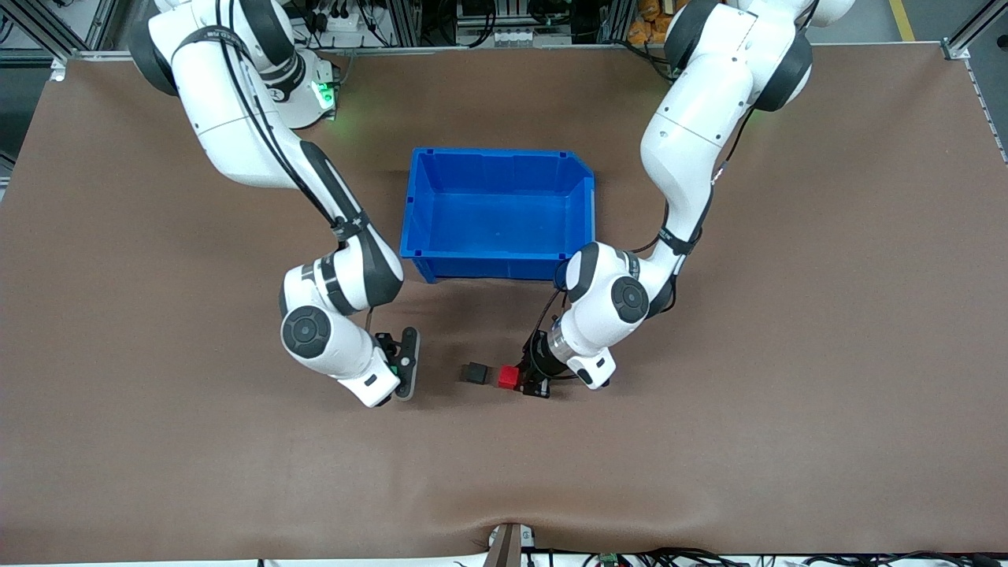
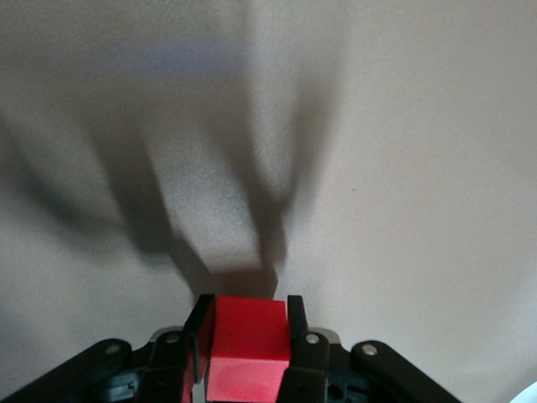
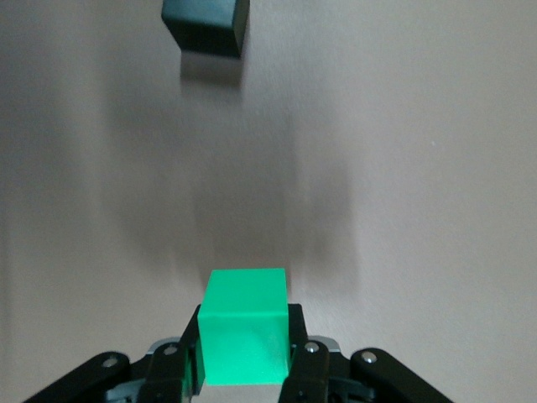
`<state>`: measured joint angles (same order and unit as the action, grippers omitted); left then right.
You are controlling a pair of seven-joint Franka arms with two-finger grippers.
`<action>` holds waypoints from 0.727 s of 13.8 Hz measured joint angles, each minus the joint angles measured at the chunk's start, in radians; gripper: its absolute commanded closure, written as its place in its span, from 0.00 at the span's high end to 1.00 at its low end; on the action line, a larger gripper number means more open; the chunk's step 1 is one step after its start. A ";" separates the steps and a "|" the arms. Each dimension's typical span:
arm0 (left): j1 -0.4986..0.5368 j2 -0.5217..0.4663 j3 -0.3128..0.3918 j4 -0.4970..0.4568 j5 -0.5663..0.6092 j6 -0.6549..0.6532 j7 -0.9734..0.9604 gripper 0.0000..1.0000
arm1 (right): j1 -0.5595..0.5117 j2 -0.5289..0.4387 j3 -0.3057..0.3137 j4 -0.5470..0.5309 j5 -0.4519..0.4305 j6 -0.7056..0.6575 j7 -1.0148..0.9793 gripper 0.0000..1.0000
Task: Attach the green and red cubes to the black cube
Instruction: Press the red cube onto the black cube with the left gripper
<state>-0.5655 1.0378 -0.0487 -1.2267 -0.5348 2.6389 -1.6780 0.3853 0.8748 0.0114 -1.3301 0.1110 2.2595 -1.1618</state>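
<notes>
Both arms reach low over the table. Left gripper [image 1: 516,379] clamps the red cube [image 1: 508,376]; right gripper [image 1: 394,368] clamps the green cube [image 3: 245,323]

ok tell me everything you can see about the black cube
The black cube is a small, plain, matte block with sharp edges, resting flat on the brown table, nearer the front camera than the blue bin. Nothing grips or touches it. It lies between the two grippers: the left gripper holds the red cube close beside it with a slight gap, and the right gripper holds the green cube, farther off.
</notes>
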 measured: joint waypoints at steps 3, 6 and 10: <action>-0.005 0.007 0.002 0.012 0.000 0.000 -0.019 0.00 | 0.033 0.000 -0.003 0.000 -0.001 -0.034 0.090 0.00; -0.007 0.012 0.002 0.015 0.000 0.000 -0.020 0.00 | 0.039 0.000 -0.006 0.002 -0.015 -0.061 0.153 0.00; -0.007 0.018 0.002 0.019 0.000 0.001 -0.043 0.00 | 0.056 0.000 -0.005 0.018 -0.101 -0.141 0.292 0.00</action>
<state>-0.5729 1.0563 -0.0463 -1.2072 -0.5348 2.6402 -1.7212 0.4415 0.8746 0.0060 -1.3125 0.0098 2.1180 -0.8700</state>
